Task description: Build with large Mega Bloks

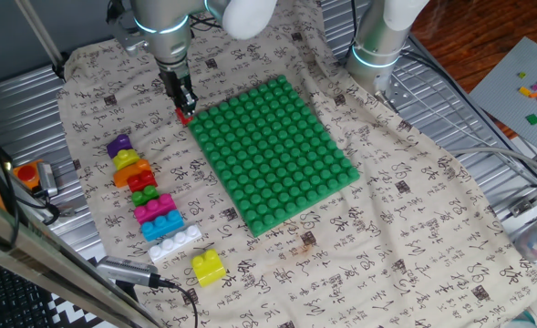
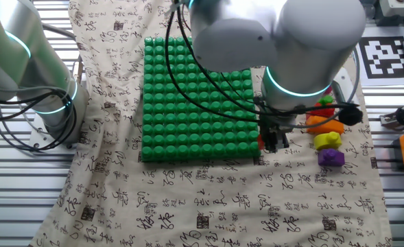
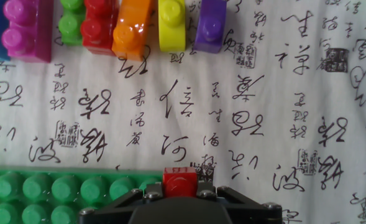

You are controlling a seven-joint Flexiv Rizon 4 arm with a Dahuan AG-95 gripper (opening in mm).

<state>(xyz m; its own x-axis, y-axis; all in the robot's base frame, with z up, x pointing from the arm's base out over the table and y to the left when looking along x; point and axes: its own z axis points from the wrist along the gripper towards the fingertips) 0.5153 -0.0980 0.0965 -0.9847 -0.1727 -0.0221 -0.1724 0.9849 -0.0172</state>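
Note:
My gripper (image 1: pixel 185 107) is shut on a small red Mega Blok (image 1: pixel 183 117) and holds it low at the far left corner of the green baseplate (image 1: pixel 277 155). In the hand view the red blok (image 3: pixel 180 183) sits between my jaws, beside the baseplate's edge (image 3: pixel 58 186). A row of loose bloks lies on the cloth to the left: purple (image 1: pixel 118 146), yellow (image 1: pixel 127 158), orange (image 1: pixel 133 173), red and green (image 1: pixel 143 191), pink (image 1: pixel 155 208), blue (image 1: pixel 163 224), white (image 1: pixel 175 242). A separate yellow blok (image 1: pixel 208 267) lies nearer the front.
A second robot arm base (image 1: pixel 377 46) stands behind the baseplate. A patterned cloth (image 1: pixel 387 228) covers the table. A grey plate with tiny bricks (image 1: pixel 523 91) lies far right. Cables and an orange tool (image 1: pixel 31 173) lie at the left edge.

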